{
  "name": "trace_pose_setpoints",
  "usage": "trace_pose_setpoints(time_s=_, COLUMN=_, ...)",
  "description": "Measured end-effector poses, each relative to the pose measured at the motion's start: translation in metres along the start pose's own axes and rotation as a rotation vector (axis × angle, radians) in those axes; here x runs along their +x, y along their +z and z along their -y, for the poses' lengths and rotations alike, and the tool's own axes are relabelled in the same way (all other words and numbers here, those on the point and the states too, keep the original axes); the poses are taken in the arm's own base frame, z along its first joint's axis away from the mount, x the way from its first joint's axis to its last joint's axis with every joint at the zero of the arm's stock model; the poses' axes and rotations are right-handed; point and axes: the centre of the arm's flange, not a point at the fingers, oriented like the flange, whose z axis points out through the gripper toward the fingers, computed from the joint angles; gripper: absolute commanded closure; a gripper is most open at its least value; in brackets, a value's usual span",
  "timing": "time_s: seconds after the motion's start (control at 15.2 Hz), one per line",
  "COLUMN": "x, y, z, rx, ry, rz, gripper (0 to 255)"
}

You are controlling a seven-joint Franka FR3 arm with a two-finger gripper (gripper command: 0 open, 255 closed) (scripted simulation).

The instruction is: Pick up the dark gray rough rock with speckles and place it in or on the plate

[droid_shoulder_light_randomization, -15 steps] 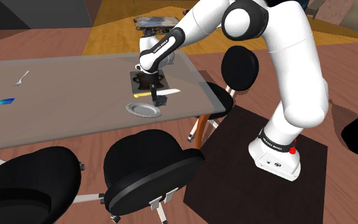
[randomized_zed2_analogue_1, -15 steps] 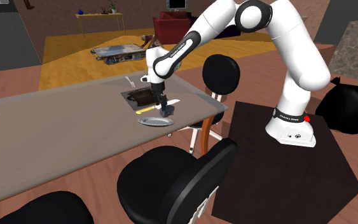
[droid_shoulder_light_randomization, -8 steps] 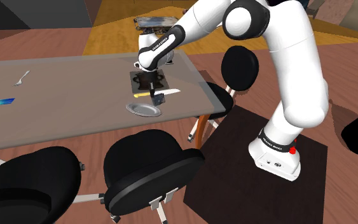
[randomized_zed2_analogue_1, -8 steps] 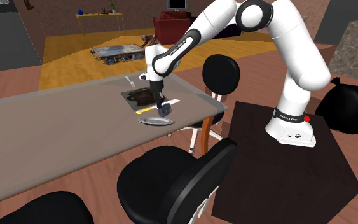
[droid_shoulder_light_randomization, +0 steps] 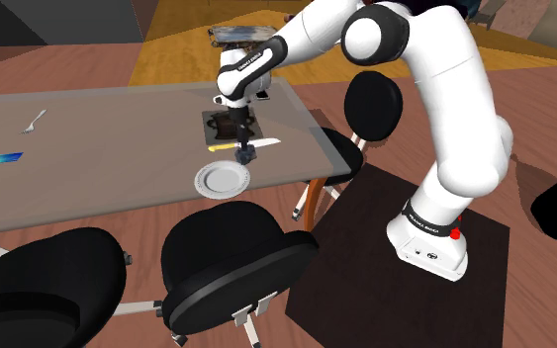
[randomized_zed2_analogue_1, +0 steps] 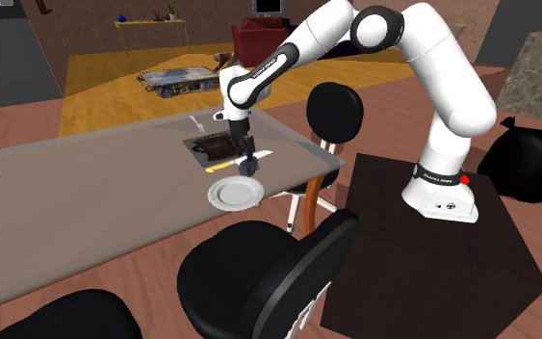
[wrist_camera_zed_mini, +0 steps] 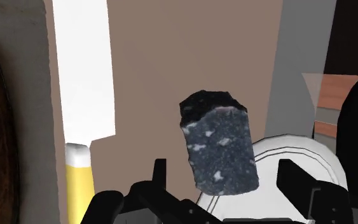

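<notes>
Speckled rock (wrist_camera_zed_mini: 220, 149): dark grey and rough with pale flecks. It rests on the table (droid_shoulder_light_randomization: 98, 168), beside the plate on the side facing the knife.
Plate (droid_shoulder_light_randomization: 222, 180): white, round and empty. It lies flat near the table edge that faces the black chair (droid_shoulder_light_randomization: 232, 262).
Gripper (wrist_camera_zed_mini: 225, 170): open, with the rock not held between the fingers. The whole rock is free of their grip. In the wrist view thin slivers of background show at the rock's sides, so I judge that there is no hold yet.
Arm: the hand points down, above the rock, between the plate and the knife.
Knife (wrist_camera_zed_mini: 82, 108): white blade and yellow handle. It lies flat just beside the plate, between the plate and the dark tray (randomized_zed2_analogue_1: 211, 147).
Step in hand: lining up to grasp the rock. The rock is not yet lifted and still lies beside the plate.
Next move calls for: lowering the open fingers around the rock. Then a closing of the fingers on the rock, and only then a lift.
Risk, as I judge it: a later release from too high or too far off-centre could land the rock on the rim, which might tip the plate or roll the rock off toward the table edge.
</notes>
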Motion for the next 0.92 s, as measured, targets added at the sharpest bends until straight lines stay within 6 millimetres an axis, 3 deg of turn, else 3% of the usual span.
trace_pose_setpoints(time_s=0.26, x=-0.015, y=0.013, z=-0.019, rx=0.093, ry=-0.069, rz=0.016, gripper=0)
trace_pose_setpoints(time_s=0.59, x=-0.016, y=0.039, z=-0.016, rx=0.100, ry=-0.075, rz=0.017, gripper=0)
trace_pose_setpoints(time_s=0.92, x=-0.016, y=0.042, z=-0.016, rx=0.100, ry=-0.076, rz=0.017, gripper=0)
